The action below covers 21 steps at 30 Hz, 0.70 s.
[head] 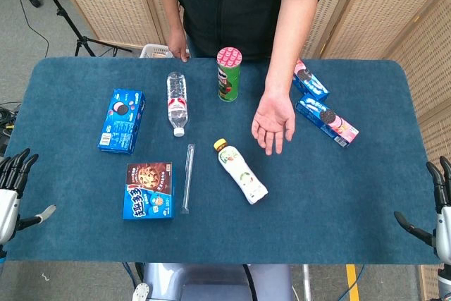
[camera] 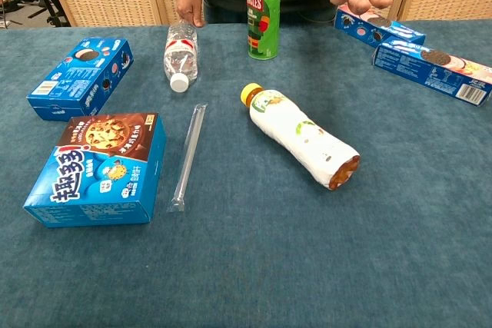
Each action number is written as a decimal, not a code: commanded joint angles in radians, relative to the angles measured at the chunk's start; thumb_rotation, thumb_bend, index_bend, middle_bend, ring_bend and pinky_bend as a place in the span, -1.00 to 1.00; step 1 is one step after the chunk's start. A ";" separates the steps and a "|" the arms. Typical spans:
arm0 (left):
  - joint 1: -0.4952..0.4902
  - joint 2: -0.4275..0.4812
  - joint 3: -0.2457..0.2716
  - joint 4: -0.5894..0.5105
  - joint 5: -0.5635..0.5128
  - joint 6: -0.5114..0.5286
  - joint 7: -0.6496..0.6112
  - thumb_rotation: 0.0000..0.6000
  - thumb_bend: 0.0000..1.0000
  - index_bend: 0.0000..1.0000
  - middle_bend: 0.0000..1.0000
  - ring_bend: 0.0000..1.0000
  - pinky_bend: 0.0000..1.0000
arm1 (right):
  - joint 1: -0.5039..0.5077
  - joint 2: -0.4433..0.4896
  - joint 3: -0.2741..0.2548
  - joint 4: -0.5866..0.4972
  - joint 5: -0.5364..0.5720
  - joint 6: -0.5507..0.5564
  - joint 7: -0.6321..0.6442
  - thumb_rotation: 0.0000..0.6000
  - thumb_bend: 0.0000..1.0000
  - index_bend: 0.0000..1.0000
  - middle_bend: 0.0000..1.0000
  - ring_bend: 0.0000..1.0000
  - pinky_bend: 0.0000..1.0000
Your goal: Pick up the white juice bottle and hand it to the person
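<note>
White juice bottle (head: 241,171), label seemingly illegible

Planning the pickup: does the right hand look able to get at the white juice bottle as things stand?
Probably yes. The right hand waits open at the table's edge, and bare cloth lies between it and the juice bottle. The person's open hand is beyond the bottle, not in the way.

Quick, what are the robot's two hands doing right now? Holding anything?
Left hand: open, holding nothing, at the table's edge.
Right hand: open, holding nothing, far from the white juice bottle.
</note>
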 commanded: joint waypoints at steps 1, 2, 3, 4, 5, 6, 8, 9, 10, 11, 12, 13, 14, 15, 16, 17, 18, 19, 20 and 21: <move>0.000 0.004 0.001 -0.007 -0.004 -0.006 0.006 1.00 -1.00 -1.00 -1.00 -1.00 -1.00 | -0.001 0.000 0.003 -0.001 0.005 -0.005 -0.006 1.00 -1.00 -1.00 -1.00 -1.00 -1.00; 0.000 0.006 0.001 -0.009 -0.005 -0.008 0.007 1.00 -1.00 -1.00 -1.00 -1.00 -1.00 | -0.001 -0.001 0.004 -0.001 0.007 -0.007 -0.009 1.00 -1.00 -1.00 -1.00 -1.00 -1.00; 0.000 0.008 0.001 -0.012 -0.007 -0.010 0.007 1.00 -1.00 -1.00 -1.00 -1.00 -1.00 | -0.001 0.000 0.005 -0.001 0.011 -0.010 -0.013 1.00 -1.00 -1.00 -1.00 -1.00 -1.00; 0.001 0.010 0.001 -0.014 -0.009 -0.012 0.006 1.00 -1.00 -1.00 -1.00 -1.00 -1.00 | -0.002 0.001 0.005 -0.002 0.019 -0.017 -0.017 1.00 -1.00 -1.00 -1.00 -1.00 -1.00; 0.001 0.012 0.001 -0.015 -0.009 -0.013 0.005 1.00 -1.00 -1.00 -1.00 -1.00 -1.00 | -0.002 0.002 0.005 -0.005 0.023 -0.021 -0.020 1.00 -1.00 -1.00 -1.00 -1.00 -1.00; 0.001 0.014 0.000 -0.016 -0.010 -0.014 0.004 1.00 -1.00 -1.00 -1.00 -1.00 -1.00 | -0.004 0.005 0.004 -0.010 0.037 -0.031 -0.029 1.00 -1.00 -1.00 -1.00 -1.00 -1.00; 0.000 0.018 -0.001 -0.016 -0.012 -0.016 -0.002 1.00 -1.00 -1.00 -1.00 -1.00 -1.00 | -0.007 0.012 0.006 -0.034 0.088 -0.060 -0.071 1.00 -1.00 -1.00 -1.00 -1.00 -1.00; 0.000 0.018 -0.003 -0.014 -0.013 -0.017 -0.005 1.00 -1.00 -1.00 -1.00 -1.00 -1.00 | -0.005 0.014 0.007 -0.044 0.115 -0.078 -0.099 1.00 -1.00 -1.00 -1.00 -1.00 -1.00; -0.003 0.018 -0.004 -0.010 -0.015 -0.022 -0.007 1.00 -1.00 -1.00 -1.00 -1.00 -1.00 | 0.004 0.017 0.002 -0.038 0.139 -0.114 -0.134 1.00 -1.00 -1.00 -1.00 -1.00 -1.00; -0.006 0.018 -0.006 -0.007 -0.018 -0.028 -0.008 1.00 -1.00 -1.00 -1.00 -1.00 -1.00 | 0.016 0.020 0.000 -0.028 0.156 -0.147 -0.157 1.00 -1.00 -1.00 -1.00 -1.00 -1.00; -0.010 0.017 -0.007 -0.004 -0.021 -0.038 -0.009 1.00 -1.00 -1.00 -1.00 -1.00 -1.00 | 0.038 0.025 -0.009 0.000 0.168 -0.205 -0.183 1.00 -1.00 -1.00 -1.00 -1.00 -1.00; -0.014 0.016 -0.008 -0.003 -0.023 -0.045 -0.010 1.00 -1.00 -1.00 -1.00 -1.00 -1.00 | 0.068 0.026 -0.018 0.050 0.152 -0.261 -0.189 1.00 -1.00 -1.00 -1.00 -1.00 -1.00; -0.017 0.014 -0.009 -0.002 -0.023 -0.049 -0.009 1.00 -1.00 -1.00 -1.00 -1.00 -1.00 | 0.093 0.026 -0.031 0.100 0.117 -0.302 -0.179 1.00 -1.00 -1.00 -1.00 -1.00 -1.00; -0.019 0.014 -0.009 -0.002 -0.024 -0.053 -0.006 1.00 -1.00 -1.00 -1.00 -1.00 -1.00 | 0.120 0.026 -0.047 0.155 0.070 -0.339 -0.156 1.00 -1.00 -0.99 -1.00 -1.00 -1.00; -0.021 0.013 -0.009 -0.003 -0.025 -0.057 -0.004 1.00 -1.00 -1.00 -1.00 -1.00 -1.00 | 0.154 0.019 -0.064 0.231 0.005 -0.373 -0.113 1.00 -1.00 -0.96 -1.00 -1.00 -1.00; -0.022 0.013 -0.010 -0.004 -0.026 -0.060 -0.002 1.00 -1.00 -1.00 -1.00 -1.00 -1.00 | 0.173 0.009 -0.074 0.288 -0.037 -0.382 -0.077 1.00 -1.00 -0.90 -1.00 -1.00 -1.00; -0.023 0.012 -0.010 -0.004 -0.027 -0.062 -0.001 1.00 -1.00 -1.00 -1.00 -1.00 -1.00 | 0.188 0.002 -0.081 0.327 -0.070 -0.386 -0.059 1.00 -1.00 -0.85 -1.00 -1.00 -1.00; -0.025 0.011 -0.010 -0.005 -0.031 -0.068 0.003 1.00 -1.00 -1.00 -1.00 -1.00 -1.00 | 0.223 -0.021 -0.097 0.423 -0.146 -0.385 -0.024 1.00 -1.00 -0.78 -1.00 -1.00 -1.00; -0.026 0.011 -0.010 -0.005 -0.035 -0.074 0.006 1.00 -1.00 -1.00 -1.00 -1.00 -1.00 | 0.244 -0.039 -0.102 0.481 -0.191 -0.374 -0.024 1.00 -1.00 -0.73 -0.98 -1.00 -1.00; -0.027 0.010 -0.011 -0.007 -0.039 -0.078 0.010 1.00 -1.00 -1.00 -1.00 -1.00 -1.00 | 0.259 -0.055 -0.106 0.525 -0.225 -0.361 -0.019 1.00 -1.00 -0.70 -0.96 -1.00 -1.00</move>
